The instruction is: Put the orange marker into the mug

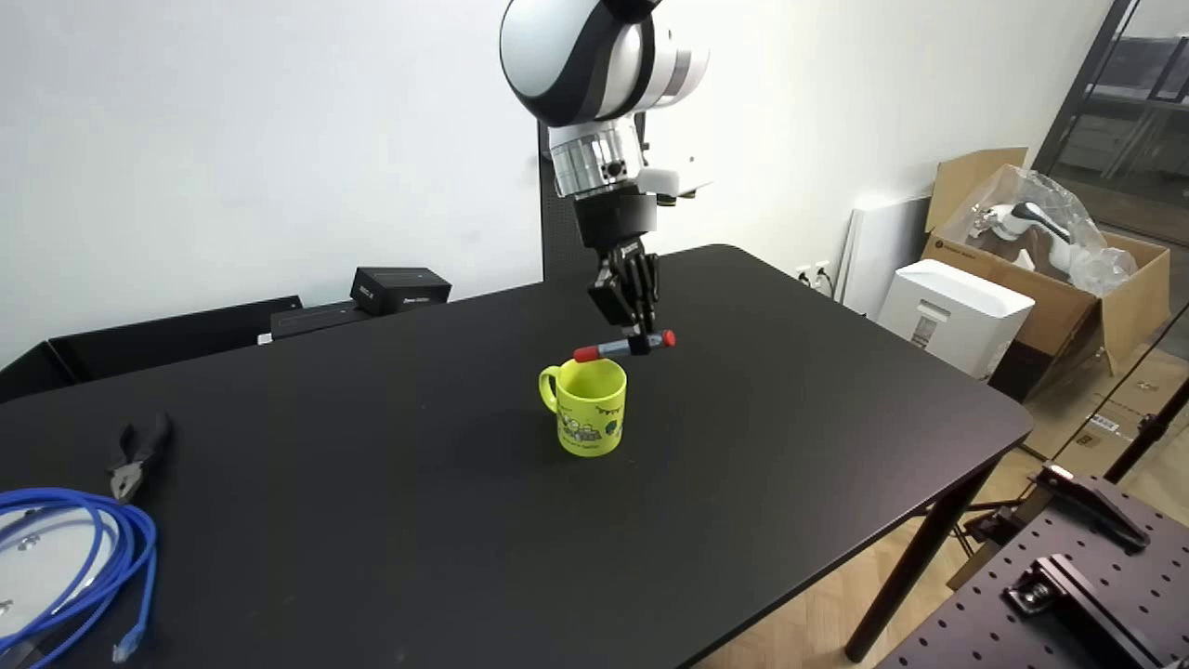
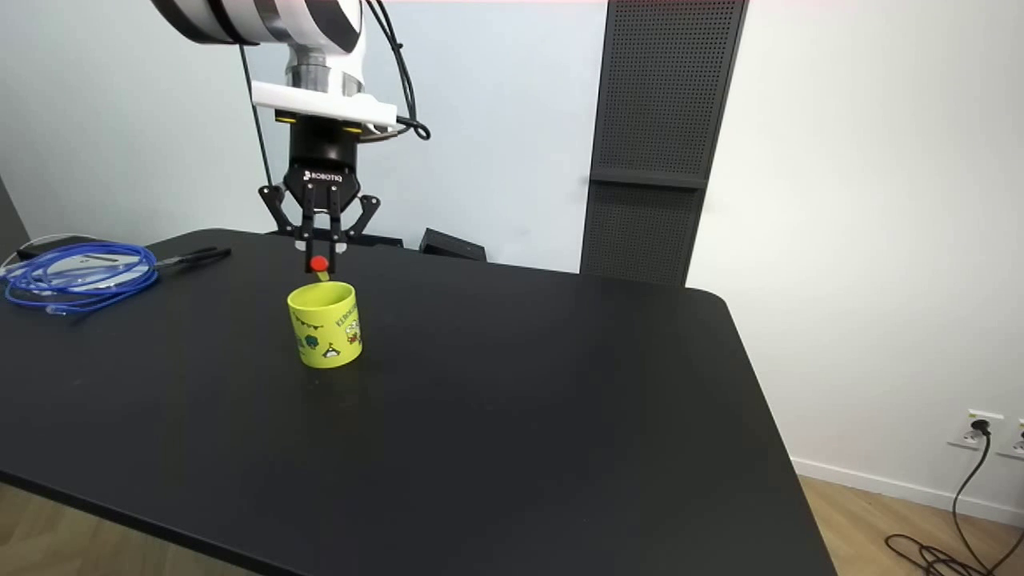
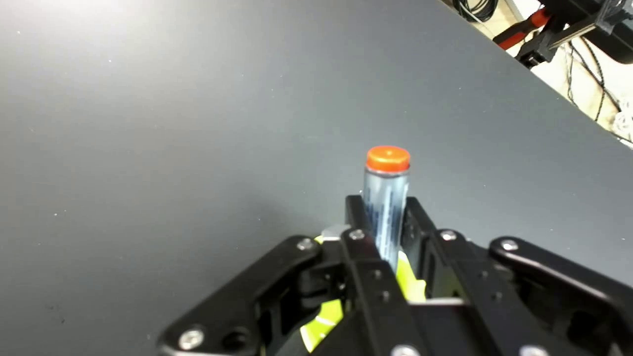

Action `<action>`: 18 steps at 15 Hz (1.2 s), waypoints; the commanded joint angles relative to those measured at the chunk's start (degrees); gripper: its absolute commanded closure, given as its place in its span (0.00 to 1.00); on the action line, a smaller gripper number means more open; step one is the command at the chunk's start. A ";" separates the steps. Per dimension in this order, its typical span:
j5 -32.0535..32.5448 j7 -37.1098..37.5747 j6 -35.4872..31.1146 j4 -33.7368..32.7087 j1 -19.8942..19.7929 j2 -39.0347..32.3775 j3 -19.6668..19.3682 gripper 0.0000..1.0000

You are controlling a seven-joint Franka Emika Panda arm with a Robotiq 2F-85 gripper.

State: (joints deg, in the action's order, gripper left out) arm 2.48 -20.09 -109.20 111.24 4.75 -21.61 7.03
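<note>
The orange marker [image 1: 613,349] is greyish with orange-red ends. My gripper [image 1: 639,342] is shut on it near one end. The marker lies nearly level, its far end tilted slightly down, level with the mug's back rim in an exterior view. In an exterior view one red end [image 2: 319,263] faces the camera between the fingertips [image 2: 322,266], just above the mug. The yellow-green mug [image 1: 591,418] stands upright on the table; it also shows upright [image 2: 326,332]. In the wrist view the marker [image 3: 385,202] sits between the fingers [image 3: 383,212], and the mug [image 3: 324,321] is mostly hidden beneath the gripper.
A coil of blue cable [image 1: 139,548] and pliers [image 1: 135,460] lie on the black table [image 1: 372,539]. Black boxes [image 1: 401,290] stand at the table's back edge. A perforated bench [image 1: 1050,567] stands beyond the table's side, and a dark panel [image 2: 664,144] is at the wall.
</note>
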 commanded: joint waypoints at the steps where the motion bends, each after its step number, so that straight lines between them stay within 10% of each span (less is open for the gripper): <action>1: 0.68 4.09 4.16 -4.85 0.98 -3.00 -0.06 0.95; 17: -2.45 8.53 12.78 -12.84 0.87 -9.28 -0.27 0.94; 18: -2.67 8.54 12.92 -13.15 0.82 -9.54 -0.25 0.53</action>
State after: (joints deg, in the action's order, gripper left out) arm 0.83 -13.62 -98.75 101.37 5.61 -29.35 6.88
